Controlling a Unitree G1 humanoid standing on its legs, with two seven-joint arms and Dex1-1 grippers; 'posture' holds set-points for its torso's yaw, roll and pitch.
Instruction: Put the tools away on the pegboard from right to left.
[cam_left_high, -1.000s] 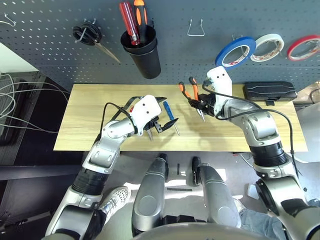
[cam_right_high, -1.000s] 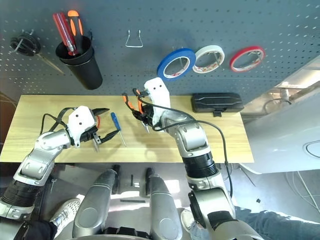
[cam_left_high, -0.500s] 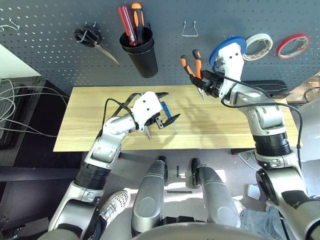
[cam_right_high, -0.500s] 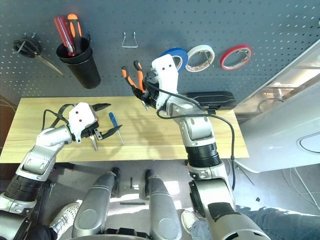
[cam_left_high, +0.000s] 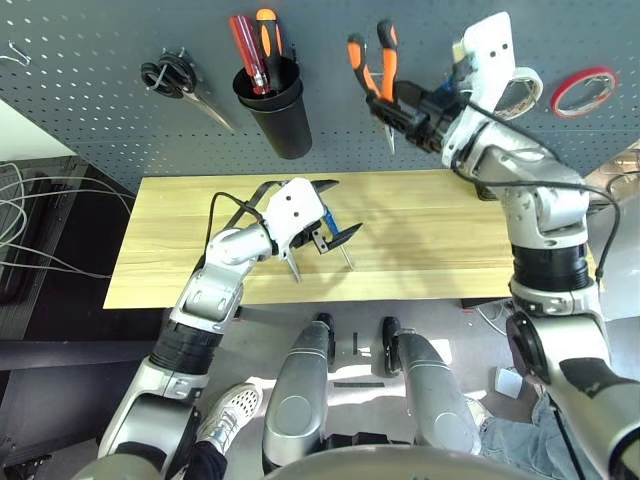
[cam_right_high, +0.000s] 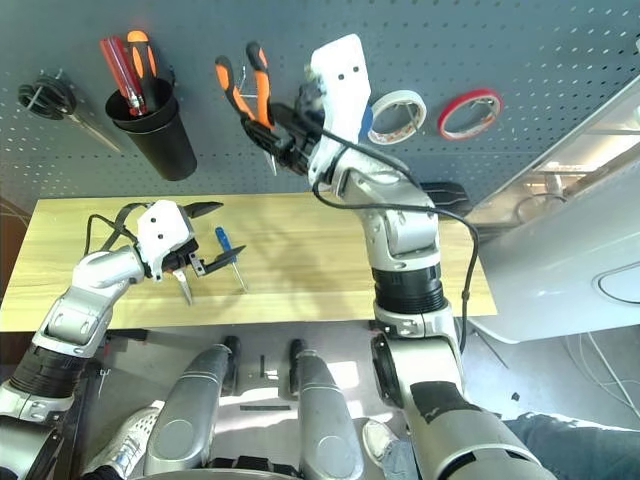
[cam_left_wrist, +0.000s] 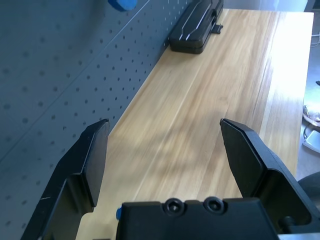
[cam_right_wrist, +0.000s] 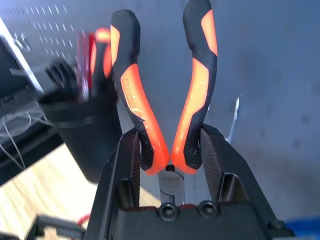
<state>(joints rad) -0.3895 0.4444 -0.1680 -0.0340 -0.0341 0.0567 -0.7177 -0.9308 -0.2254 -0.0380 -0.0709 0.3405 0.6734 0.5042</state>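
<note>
Right wrist view shows the right claw (cam_right_wrist: 170, 165) clamped on the pliers (cam_right_wrist: 165, 95) low on their handles, held up at the pegboard (cam_left_high: 90, 60). For a clean hang, I would spread the handles over the wire hook (cam_right_wrist: 232, 120) just beside them and release once they settle. Over the tabletop (cam_left_high: 430, 225), the left claw (cam_left_high: 318, 222) gapes wide and empty beside the blue screwdriver (cam_right_high: 228, 252).

The large dark grey-blue perforated pegboard (cam_left_high: 90, 70) stands behind the pale wooden table (cam_left_high: 440, 225). On it, left to right: scissors (cam_left_high: 180, 80), black cup (cam_left_high: 280, 115) holding 2 screwdrivers (cam_left_high: 255, 50), orange-and-black needle-nose pliers (cam_left_high: 375, 65) held up before it, 3 tape rolls (cam_right_high: 440, 110).
</note>
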